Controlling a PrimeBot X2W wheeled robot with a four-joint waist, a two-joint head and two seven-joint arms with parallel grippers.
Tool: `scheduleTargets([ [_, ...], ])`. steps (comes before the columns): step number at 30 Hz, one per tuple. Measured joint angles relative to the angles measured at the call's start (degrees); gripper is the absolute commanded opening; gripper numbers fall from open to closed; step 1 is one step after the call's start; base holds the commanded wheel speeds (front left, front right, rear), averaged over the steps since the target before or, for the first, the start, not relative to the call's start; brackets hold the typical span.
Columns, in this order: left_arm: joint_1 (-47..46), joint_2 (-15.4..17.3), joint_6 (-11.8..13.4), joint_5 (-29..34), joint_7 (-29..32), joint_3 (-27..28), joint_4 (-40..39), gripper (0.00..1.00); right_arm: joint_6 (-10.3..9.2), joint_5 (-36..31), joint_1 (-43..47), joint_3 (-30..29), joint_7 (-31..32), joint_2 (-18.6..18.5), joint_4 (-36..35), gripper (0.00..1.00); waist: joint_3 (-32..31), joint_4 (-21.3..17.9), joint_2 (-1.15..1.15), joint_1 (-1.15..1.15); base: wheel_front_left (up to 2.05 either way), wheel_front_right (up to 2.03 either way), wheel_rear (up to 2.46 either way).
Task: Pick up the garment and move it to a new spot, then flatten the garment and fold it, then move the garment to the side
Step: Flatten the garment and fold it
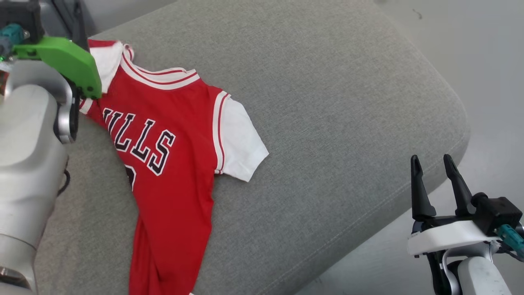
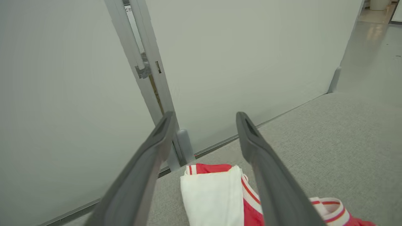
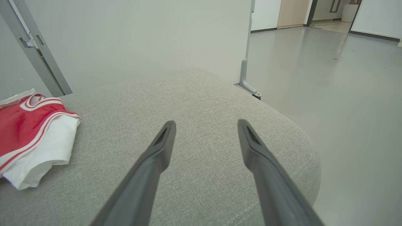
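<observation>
Jaws of both grippers stand wide, holding nothing. The left gripper (image 2: 204,117) hovers over the grey fabric cushion (image 1: 327,102). The red fabric basketball shirt with white sleeves and black lettering (image 1: 172,135) lies spread beneath it, one white sleeve at 6 o'clock in the wrist view. The right gripper (image 1: 430,159) points up near the cushion's edge, with the shirt well apart at 9 o'clock.

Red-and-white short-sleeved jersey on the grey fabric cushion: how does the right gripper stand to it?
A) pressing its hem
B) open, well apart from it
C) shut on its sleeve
B: the right gripper is open over bare grey fabric cushion, apart from the red-and-white short-sleeved jersey.
</observation>
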Motion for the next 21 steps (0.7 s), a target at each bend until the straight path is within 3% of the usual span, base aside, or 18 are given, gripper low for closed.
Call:
scheduleTargets([
  [5, 8.2, -1.0, 0.0, -5.2, -2.7, 3.4, -4.4, 1.0, 0.01, -0.9, 1.4, -1.1, 0.0, 0.1, -0.3, 1.0, -1.9, 2.7, 0.0, 0.0, 0.0, 0.0, 0.0],
  [11, 22.6, -4.2, 2.8, -9.3, -3.4, 3.4, -14.5, 1.0, 0.01, -1.5, 3.2, -2.1, 0.0, 0.0, -0.8, 1.0, -3.8, 6.5, 0.0, 0.0, 0.0, 0.0, 0.0],
  [16, 31.9, -6.1, 5.1, -11.1, -0.1, 1.0, -21.7, 1.0, 0.0, -1.9, 3.5, -2.3, 0.0, 0.0, -1.1, 1.0, -4.6, 10.0, 0.0, 0.0, 0.0, 0.0, 0.0],
  [21, 36.7, -6.4, 5.5, -12.6, 5.1, -1.9, -25.4, 1.0, 0.0, -2.4, 3.5, -2.3, 0.0, 0.0, -1.3, 1.0, -4.8, 12.8, 0.0, 0.0, 0.0, 0.0, 0.0],
])
